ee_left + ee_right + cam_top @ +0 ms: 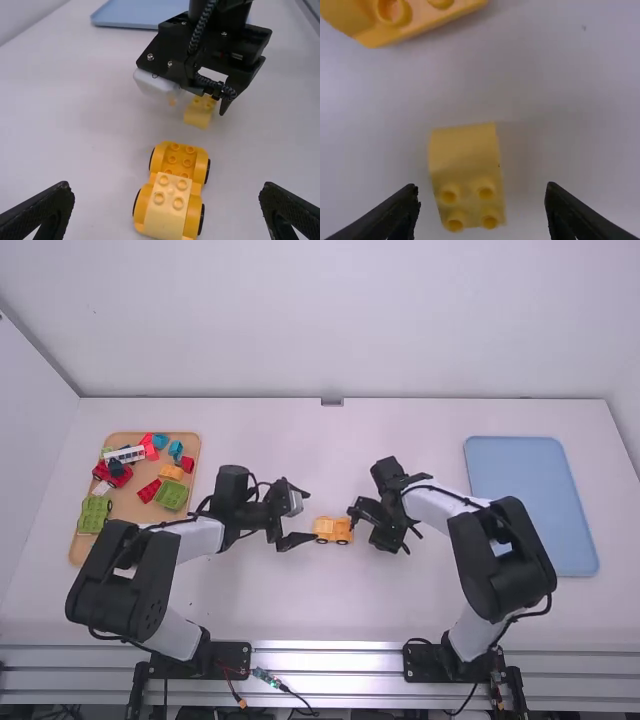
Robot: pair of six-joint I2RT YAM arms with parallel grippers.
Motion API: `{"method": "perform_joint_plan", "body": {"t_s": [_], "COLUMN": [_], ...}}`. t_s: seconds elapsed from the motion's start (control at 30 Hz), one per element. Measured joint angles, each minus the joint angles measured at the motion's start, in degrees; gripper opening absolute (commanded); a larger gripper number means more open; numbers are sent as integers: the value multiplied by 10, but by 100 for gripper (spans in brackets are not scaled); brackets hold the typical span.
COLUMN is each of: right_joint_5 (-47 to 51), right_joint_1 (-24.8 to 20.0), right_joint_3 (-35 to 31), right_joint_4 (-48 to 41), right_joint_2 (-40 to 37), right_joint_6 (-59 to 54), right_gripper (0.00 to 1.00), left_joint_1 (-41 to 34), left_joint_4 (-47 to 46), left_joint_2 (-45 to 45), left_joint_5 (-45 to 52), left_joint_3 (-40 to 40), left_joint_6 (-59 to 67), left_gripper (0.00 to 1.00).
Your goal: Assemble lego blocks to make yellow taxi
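Left wrist view: a yellow plastic car base with black wheels [171, 161] is topped at one end by a pale yellow block [166, 215] on the white counter [75, 130]. Near it, the left tool [311, 516] is held open. A curved yellow block [465, 155] is seen beneath the opened right tool [380, 532].

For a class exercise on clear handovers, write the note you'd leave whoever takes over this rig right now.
Left gripper: jaws open, facing the taxi's wheeled base.
Right gripper: jaws open, on either side of the loose yellow block, not gripping it.
Where: base and loose block are mid-table; spare bricks lie in the wooden tray on the left.
Done: a pale yellow block sits on one end of the base.
Left: grasp the loose block and, probably, fit it onto the base.
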Motion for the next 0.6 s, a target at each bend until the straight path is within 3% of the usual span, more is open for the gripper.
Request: {"method": "perform_joint_plan", "body": {"t_s": [0.6], "right_joint_5": [-18], "right_joint_1": [0], "right_joint_3": [-10], "right_joint_4": [39], "right_joint_2": [0], "right_joint_6": [1], "right_gripper": [76], "left_joint_1": [0], "left_joint_4": [-2], "left_joint_2": [-14], "left_joint_5": [0], "left_joint_3": [0], "left_joint_6": [-6], "left_gripper": [99]}}
